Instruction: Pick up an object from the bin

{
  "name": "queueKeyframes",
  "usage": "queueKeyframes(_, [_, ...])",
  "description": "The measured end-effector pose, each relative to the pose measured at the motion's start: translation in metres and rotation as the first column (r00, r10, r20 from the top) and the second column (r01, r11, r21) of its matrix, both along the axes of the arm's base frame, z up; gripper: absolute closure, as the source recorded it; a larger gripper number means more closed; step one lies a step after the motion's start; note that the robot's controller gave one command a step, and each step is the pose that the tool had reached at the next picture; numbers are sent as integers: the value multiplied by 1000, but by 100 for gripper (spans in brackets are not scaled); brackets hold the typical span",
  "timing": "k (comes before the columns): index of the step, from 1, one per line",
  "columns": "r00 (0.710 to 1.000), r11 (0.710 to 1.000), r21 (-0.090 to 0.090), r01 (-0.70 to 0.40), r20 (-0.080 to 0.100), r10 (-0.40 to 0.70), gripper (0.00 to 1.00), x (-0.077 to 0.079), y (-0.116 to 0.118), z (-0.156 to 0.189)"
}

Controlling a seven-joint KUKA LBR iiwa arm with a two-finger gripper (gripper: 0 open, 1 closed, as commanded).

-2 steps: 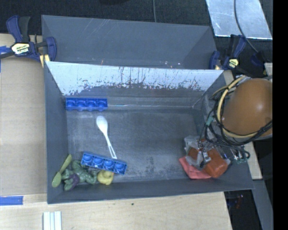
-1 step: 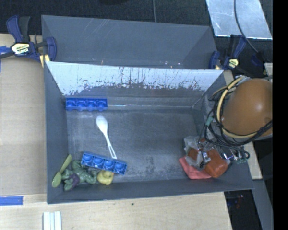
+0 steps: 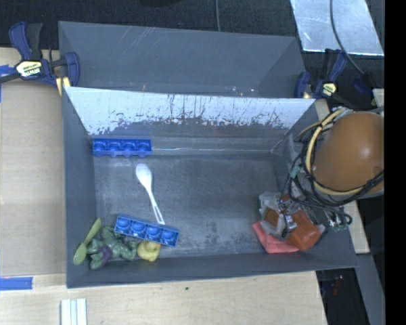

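Gripper (image 3: 285,220) in the near right corner of the bin (image 3: 189,59), over a flat pink piece (image 3: 271,242) lying along the near wall; grip cannot be told.

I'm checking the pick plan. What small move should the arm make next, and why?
Probably ease straight down a little: the gripper hangs in the bin's near right corner, over a flat pink-red piece, the nearest thing. The white spoon lies well to the left.

Two blue bricks (image 3: 121,147) (image 3: 147,230), one spoon (image 3: 149,191), one pink lump (image 3: 273,242), a pile of toy fruit and vegetables.
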State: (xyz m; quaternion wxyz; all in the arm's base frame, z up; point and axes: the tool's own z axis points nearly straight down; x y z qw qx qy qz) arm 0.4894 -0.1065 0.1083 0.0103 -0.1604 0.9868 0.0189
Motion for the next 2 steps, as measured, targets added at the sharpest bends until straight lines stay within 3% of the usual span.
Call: queueKeyframes(2, [1000, 1000, 1, -2, -4, 2, 100, -1, 1, 7])
